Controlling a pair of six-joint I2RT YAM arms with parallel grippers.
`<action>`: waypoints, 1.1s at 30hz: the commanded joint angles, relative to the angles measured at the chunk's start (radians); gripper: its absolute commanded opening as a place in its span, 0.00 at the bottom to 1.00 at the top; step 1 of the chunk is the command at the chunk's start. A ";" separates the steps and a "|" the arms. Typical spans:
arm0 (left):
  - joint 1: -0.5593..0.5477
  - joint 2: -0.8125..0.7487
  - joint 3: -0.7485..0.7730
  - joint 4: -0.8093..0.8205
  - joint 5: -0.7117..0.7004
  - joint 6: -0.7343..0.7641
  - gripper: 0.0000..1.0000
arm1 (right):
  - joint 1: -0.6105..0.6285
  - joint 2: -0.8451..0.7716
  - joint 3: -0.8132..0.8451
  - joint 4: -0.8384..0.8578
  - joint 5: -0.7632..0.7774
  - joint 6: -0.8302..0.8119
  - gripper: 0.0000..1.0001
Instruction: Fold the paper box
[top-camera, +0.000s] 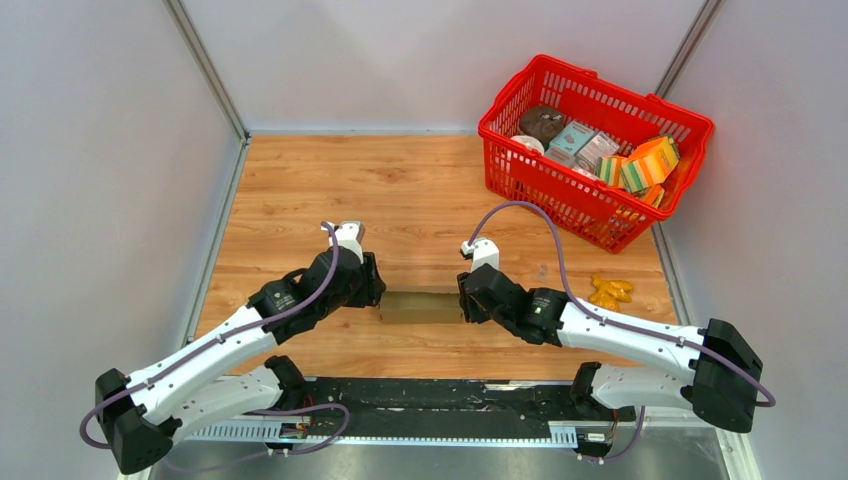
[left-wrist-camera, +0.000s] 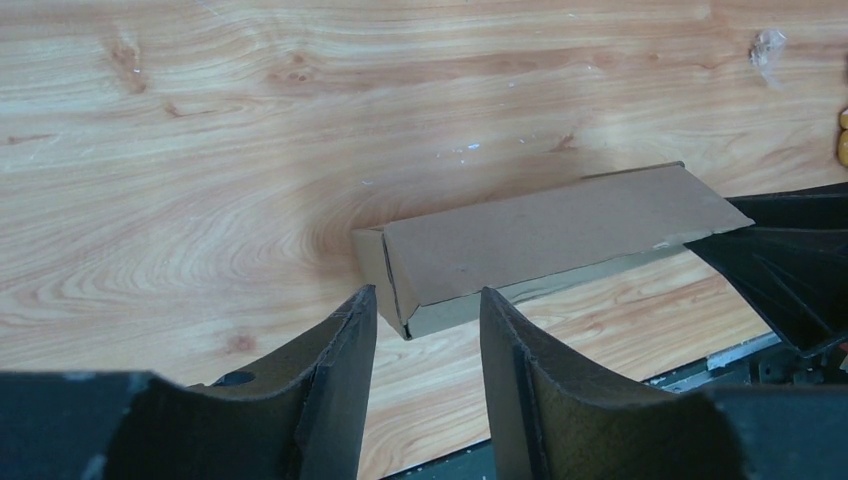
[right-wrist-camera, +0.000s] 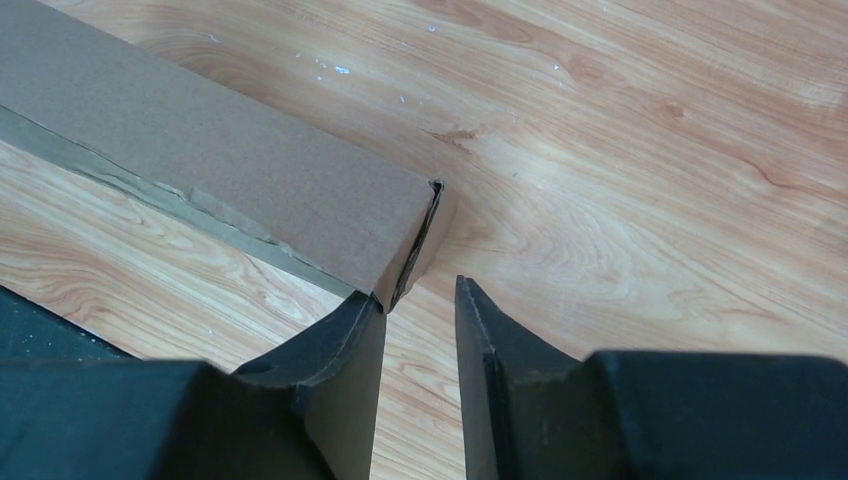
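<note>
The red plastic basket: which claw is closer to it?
Right. The right claw sits at the right end of the small brown cardboard box, left of the red plastic basket; the left claw is at the box's left end, farther off.

White-and-black left arm (top-camera: 215, 350) stretched forward and angled inward, black two-finger left gripper (left-wrist-camera: 425, 300) held low with jaws parted, white-and-black right arm (top-camera: 630, 335) mirroring it from the other side, black right gripper (right-wrist-camera: 418, 295) facing inward, jaws narrowly apart
</note>
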 joint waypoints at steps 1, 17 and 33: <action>0.003 0.004 0.001 0.035 0.011 -0.017 0.49 | 0.006 0.004 0.030 -0.007 -0.019 -0.003 0.36; 0.003 0.020 -0.077 0.108 0.032 -0.030 0.29 | 0.006 -0.033 0.057 -0.051 -0.062 0.018 0.51; 0.003 -0.015 -0.096 0.114 0.043 -0.029 0.27 | -0.051 -0.156 0.096 -0.102 -0.152 0.083 0.65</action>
